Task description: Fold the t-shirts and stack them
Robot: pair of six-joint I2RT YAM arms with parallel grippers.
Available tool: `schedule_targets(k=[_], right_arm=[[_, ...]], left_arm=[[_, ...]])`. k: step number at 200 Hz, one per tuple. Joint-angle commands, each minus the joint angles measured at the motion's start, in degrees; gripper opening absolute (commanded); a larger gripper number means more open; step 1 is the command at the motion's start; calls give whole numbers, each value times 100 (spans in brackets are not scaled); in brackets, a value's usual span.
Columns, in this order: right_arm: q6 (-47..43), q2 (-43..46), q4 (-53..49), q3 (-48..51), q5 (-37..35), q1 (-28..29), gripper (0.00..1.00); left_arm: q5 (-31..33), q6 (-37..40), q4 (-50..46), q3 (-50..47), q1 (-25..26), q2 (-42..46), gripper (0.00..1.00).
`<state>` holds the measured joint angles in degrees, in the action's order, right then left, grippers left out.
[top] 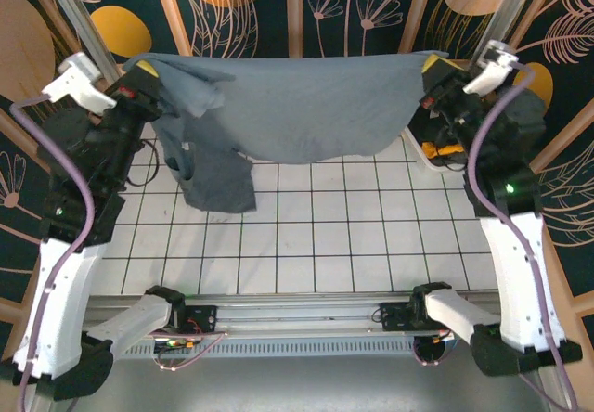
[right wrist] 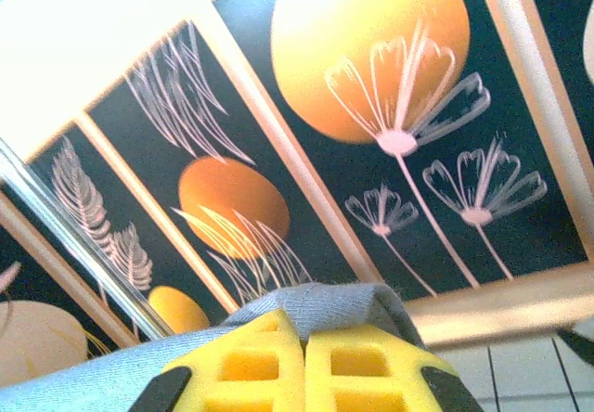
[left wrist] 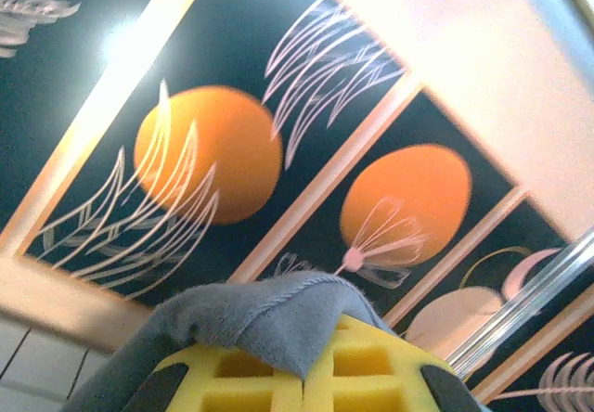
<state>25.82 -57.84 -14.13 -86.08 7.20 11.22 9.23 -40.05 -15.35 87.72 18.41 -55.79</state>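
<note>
From above, the left tool [top: 141,76] and the right tool [top: 436,70] each pinch one upper corner of the slate grey-blue t-shirt [top: 306,106]. The cloth hangs stretched between them, above the white tiled surface [top: 353,236]. A bunched part droops below the left tool.

In the left wrist view, the left tool [left wrist: 304,377] is closed tight on a fold of the t-shirt [left wrist: 269,315].

In the right wrist view, the right tool [right wrist: 303,367] is closed the same way. The t-shirt [right wrist: 325,302] lies over its yellow fingers [right wrist: 367,361].

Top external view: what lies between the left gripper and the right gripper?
The grey-blue t-shirt hangs stretched from the left gripper to the right gripper, above the tiled table; the top view shows it.
</note>
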Motion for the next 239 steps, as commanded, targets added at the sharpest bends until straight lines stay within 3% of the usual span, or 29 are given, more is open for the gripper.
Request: schedule_targets(k=[1,34,68,103,119,124,135,141,148,158,173,197,239], right_arm=[[-21,140,414,37,-373,-45,0],[-51,-248,481,-429,-707,-44,0],[-31,-1476,498,-931,-601,-169,0],[116,-3201,501,-1442,-288,-403,0],[276,-4126,173,-1938,113,-593,1],[347,-4427,-58,-2179,251,-657,11],[407,-5028,-583,-2731,523,-741,31],[379,-5285,-899,-3022,533,-730,38],[313,-5483,-1198,-3261,472,-699,43],[180,-5554,-1389,-3280,396,-619,47],[19,-5253,-1364,-2709,243,-449,50],[81,-4300,-1052,-1008,71,-187,50],[607,-2816,-565,1880,147,668,40]], left_arm=[[-15,83,597,298,-30,-83,0],[300,-15,431,827,-28,-558,0],[934,17,-64,1361,-89,-1761,0],[283,-361,-149,1789,-913,-3460,0],[-492,-522,-137,2105,-1344,-4442,0],[-731,-526,-188,2300,-1421,-4764,7],[-1104,-421,-553,2937,-1522,-5468,44],[-1199,-324,-851,3338,-1534,-5807,58],[-1277,-180,-1191,3765,-1534,-6097,67],[-1325,-56,-1505,3958,-1534,-6243,71],[-1210,38,-1533,3351,-1534,-5898,72],[-820,-53,-1322,1401,-1534,-4804,70],[-665,-586,-1301,-1614,-1534,-3287,62]])
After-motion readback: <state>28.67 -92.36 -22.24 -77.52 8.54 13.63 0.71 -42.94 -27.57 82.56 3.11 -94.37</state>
